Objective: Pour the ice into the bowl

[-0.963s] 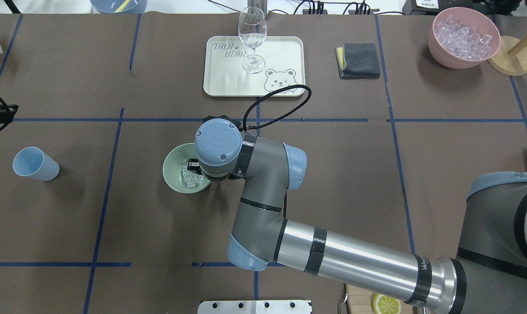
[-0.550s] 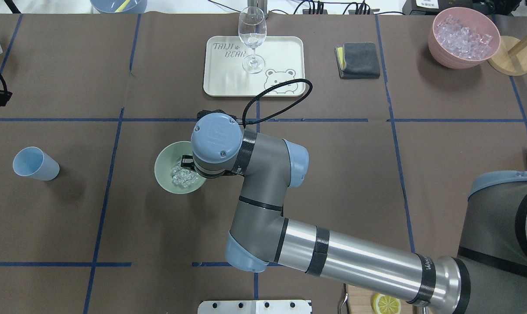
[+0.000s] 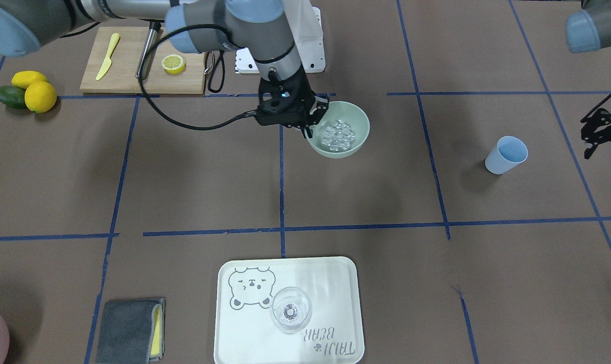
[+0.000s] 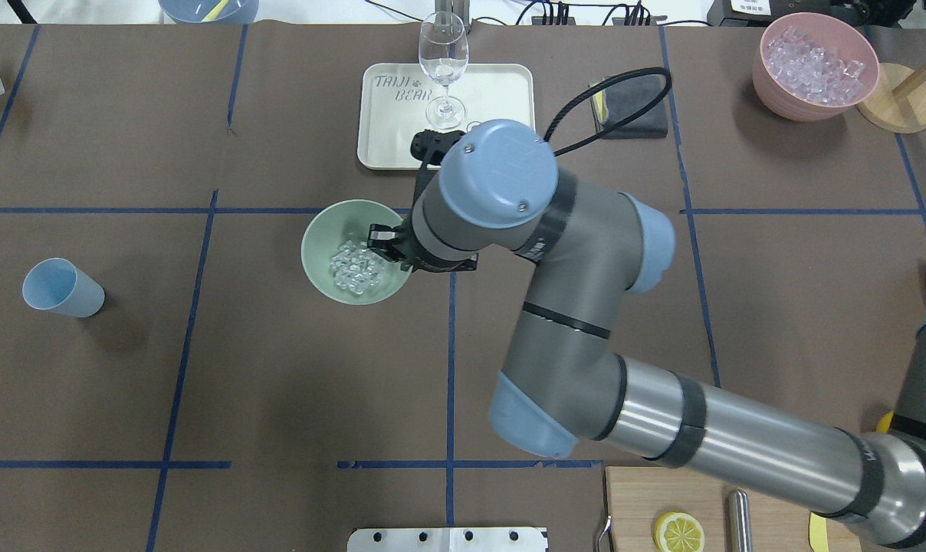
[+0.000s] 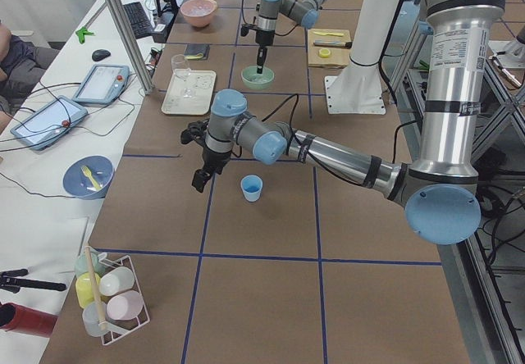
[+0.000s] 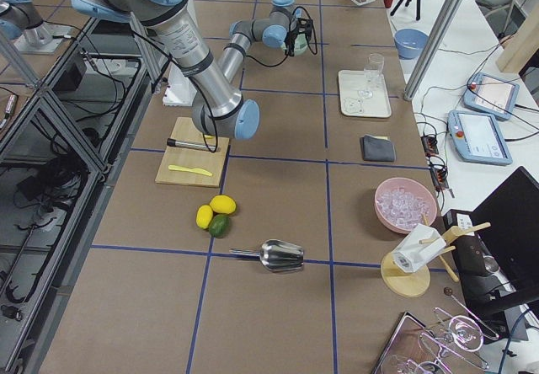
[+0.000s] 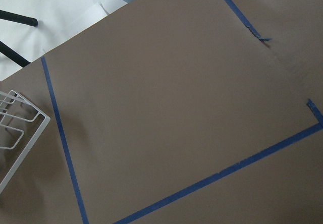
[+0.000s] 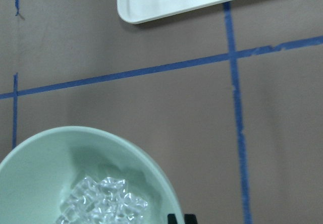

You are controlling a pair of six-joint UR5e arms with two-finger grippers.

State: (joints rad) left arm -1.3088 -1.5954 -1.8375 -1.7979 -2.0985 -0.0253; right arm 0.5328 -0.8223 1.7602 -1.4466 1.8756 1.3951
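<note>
Far left, the left hand [image 3: 592, 139] hangs over the worktop [image 4: 126, 383], left of a pale blue cup [image 4: 60, 287]. Its fingers are spread. Near the middle is the green bowl [image 4: 321, 249], beside a crossing of blue tape lines, with the ice [image 4: 353, 268] heaped inside it. The right hand [image 4: 386, 247] pinches the bowl's right rim, one finger inside. Behind it, a wine glass [image 4: 443, 54] stands on a cream tray [image 4: 494, 100]. Far right is a pink bowl [image 4: 770, 88] holding more cubes.

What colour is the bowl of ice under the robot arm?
Pale sage green. The bowl shows best in the overhead view.
</note>
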